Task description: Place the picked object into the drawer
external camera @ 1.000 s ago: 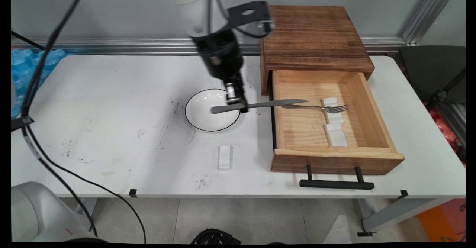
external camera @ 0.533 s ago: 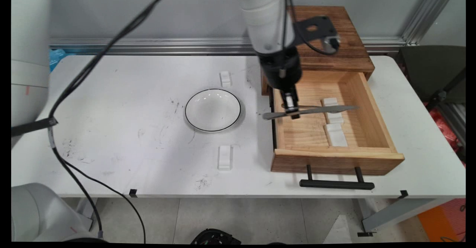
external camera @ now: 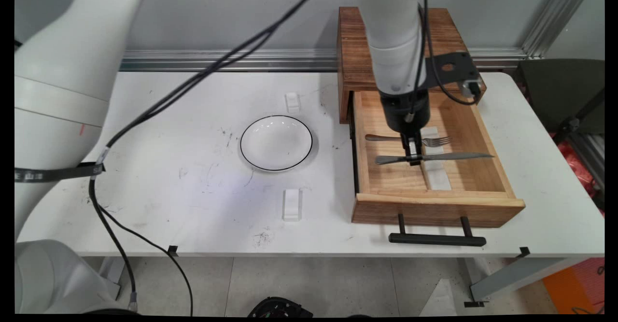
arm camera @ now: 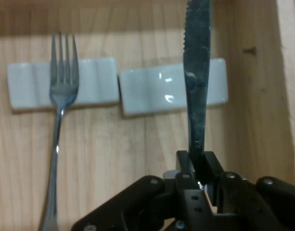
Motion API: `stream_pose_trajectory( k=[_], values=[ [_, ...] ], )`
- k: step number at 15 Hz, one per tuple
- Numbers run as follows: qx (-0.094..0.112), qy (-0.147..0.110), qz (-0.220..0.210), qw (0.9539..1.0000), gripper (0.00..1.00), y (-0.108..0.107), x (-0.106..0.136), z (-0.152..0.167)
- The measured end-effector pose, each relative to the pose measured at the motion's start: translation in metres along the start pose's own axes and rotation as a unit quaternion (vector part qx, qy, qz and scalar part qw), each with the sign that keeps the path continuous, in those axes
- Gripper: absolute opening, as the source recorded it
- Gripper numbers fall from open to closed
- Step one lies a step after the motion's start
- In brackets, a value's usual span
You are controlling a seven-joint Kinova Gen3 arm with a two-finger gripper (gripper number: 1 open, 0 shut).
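Toward the counter's (external camera: 145, 119) near edge a small white block rest (external camera: 292, 204) lies alone, with the black-rimmed white round plate (external camera: 276, 142) just beyond it and a second white rest (external camera: 292, 102) near the far edge. At the right end, the open light-wood drawer (external camera: 487, 138) of the dark wooden box (external camera: 355, 47) projects toward the near edge, its black bar handle (external camera: 437, 239) in front. Over the drawer, the black end effector (external camera: 412, 158) (arm camera: 200, 166) is pinching a silver table knife (external camera: 454, 156) (arm camera: 195, 72) by its handle. A second ago the knife hung over the plate; it has since been carried right and now hovers above the nearer of two white ceramic rests (arm camera: 171, 92) (external camera: 437, 175). A silver fork (external camera: 420, 140) (arm camera: 61, 86) lies across the farther rest (arm camera: 60, 89), parallel to the knife.
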Motion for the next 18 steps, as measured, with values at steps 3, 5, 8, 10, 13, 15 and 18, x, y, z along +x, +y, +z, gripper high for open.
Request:
stream_pose_trajectory(
  k=[3, 5, 8, 10, 13, 15, 18],
  values=[
    [0.000, -0.008, 0.007, 0.9999, 0.00, -0.006, 0.010, 0.023],
    [-0.002, -0.016, 0.008, 0.9998, 0.00, -0.008, 0.010, 0.032],
    [-0.004, -0.027, 0.007, 0.9996, 0.00, -0.009, 0.008, 0.042],
    [-0.005, -0.033, 0.007, 0.9994, 0.00, -0.011, 0.005, 0.046],
    [-0.006, -0.042, 0.006, 0.9991, 0.00, -0.013, 0.000, 0.053],
    [-0.007, -0.048, 0.005, 0.9988, 0.00, -0.014, -0.004, 0.057],
    [-0.007, -0.048, 0.002, 0.9988, 1.00, -0.015, -0.008, 0.064]
  ],
)
